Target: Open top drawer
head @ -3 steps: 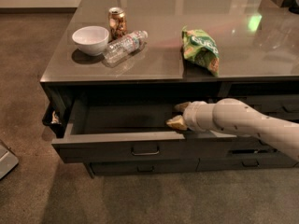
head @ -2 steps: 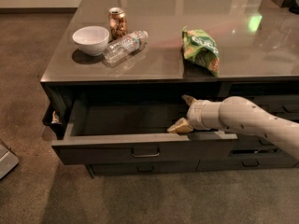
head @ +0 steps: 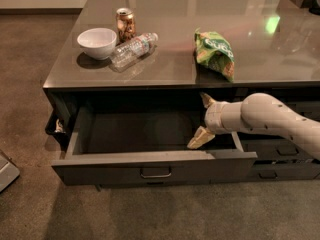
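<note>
The top drawer [head: 155, 166] is pulled far out from under the grey table top [head: 165, 69]. Its dark front panel has a small pull handle [head: 155, 173] at the centre, and its plain grey inside [head: 140, 131] holds nothing. My gripper [head: 203, 119] is at the drawer's right end, above the inside near the right wall. It is open, with one finger [head: 207, 100] pointing up toward the table's edge and the other finger [head: 199, 138] pointing down just behind the front panel. It holds nothing.
On the table top stand a white bowl [head: 97, 42], a can [head: 125, 24], a lying plastic bottle [head: 132, 48] and a green chip bag [head: 216, 53]. Other drawers [head: 277, 151] show behind my arm at right. A light object [head: 6, 171] lies on the carpet at left.
The gripper has turned and spread its fingers, rising a little from the front panel's rim. The drawer is pulled out further than before.
</note>
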Available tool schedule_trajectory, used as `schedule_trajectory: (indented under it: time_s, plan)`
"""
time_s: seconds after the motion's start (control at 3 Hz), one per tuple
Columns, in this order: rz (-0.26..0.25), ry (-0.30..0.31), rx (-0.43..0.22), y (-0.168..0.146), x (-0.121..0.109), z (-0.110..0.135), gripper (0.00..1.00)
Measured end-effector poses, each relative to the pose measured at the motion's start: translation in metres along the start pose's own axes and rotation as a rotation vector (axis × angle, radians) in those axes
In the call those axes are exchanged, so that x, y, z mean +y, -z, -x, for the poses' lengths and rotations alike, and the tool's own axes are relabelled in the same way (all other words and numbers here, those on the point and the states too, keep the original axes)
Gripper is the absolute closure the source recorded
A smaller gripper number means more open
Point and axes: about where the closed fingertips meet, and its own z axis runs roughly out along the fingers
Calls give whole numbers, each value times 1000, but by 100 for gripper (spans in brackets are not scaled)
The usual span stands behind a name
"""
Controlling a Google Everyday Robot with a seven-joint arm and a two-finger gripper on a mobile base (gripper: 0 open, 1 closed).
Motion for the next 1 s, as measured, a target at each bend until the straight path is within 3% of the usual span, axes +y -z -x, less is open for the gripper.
schedule_trajectory:
  time_s: [0.33, 1.0]
  plan:
    - [31, 47, 9, 6, -5, 2, 0]
    - [74, 72, 18, 13, -5, 2, 42]
